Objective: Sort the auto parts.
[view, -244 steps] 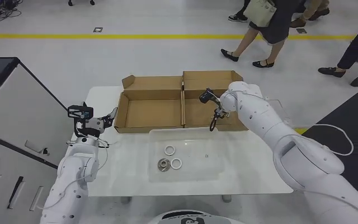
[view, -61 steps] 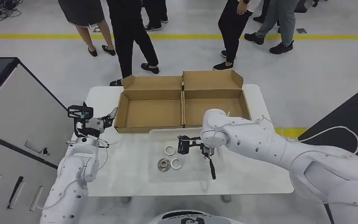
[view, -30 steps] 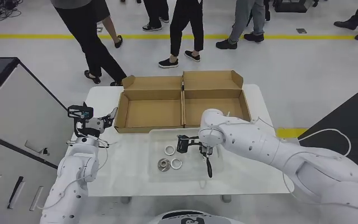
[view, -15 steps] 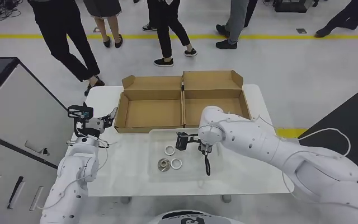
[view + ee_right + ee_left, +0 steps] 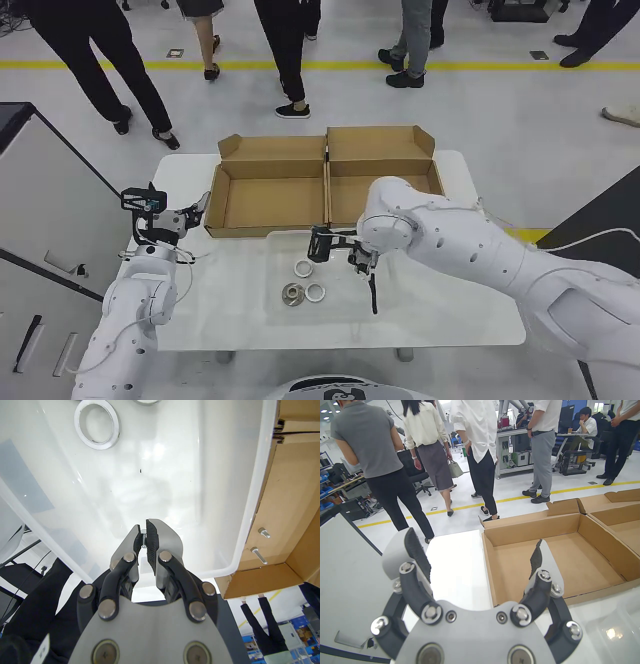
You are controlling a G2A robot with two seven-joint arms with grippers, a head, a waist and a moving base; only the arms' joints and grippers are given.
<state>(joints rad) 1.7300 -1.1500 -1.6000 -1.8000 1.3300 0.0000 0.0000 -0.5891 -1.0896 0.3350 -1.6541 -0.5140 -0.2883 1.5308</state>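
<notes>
- My right gripper (image 5: 143,530) is pinched shut on a bolt (image 5: 143,543), over the tray (image 5: 252,500).
- A ring (image 5: 97,423) lies ahead of it; loose bolts (image 5: 258,555) sit in the box (image 5: 290,482) beside it.
- My left gripper (image 5: 475,540) gapes wide, empty.

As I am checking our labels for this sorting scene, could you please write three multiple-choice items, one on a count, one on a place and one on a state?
1. How many white rings lie in the clear tray?
A) one B) two C) four

2. Where do the two loose bolts lie?
A) in the tray B) in a cardboard box C) on the floor

3. What state is the right hand in?
A) open and empty B) shut on a ring C) shut on a small bolt

Answers:
1 B: the top view shows two rings beside a grey metal part.
2 B: both rest on the box floor, past the tray's rim.
3 C: its fingers pinch a threaded shaft.
</notes>
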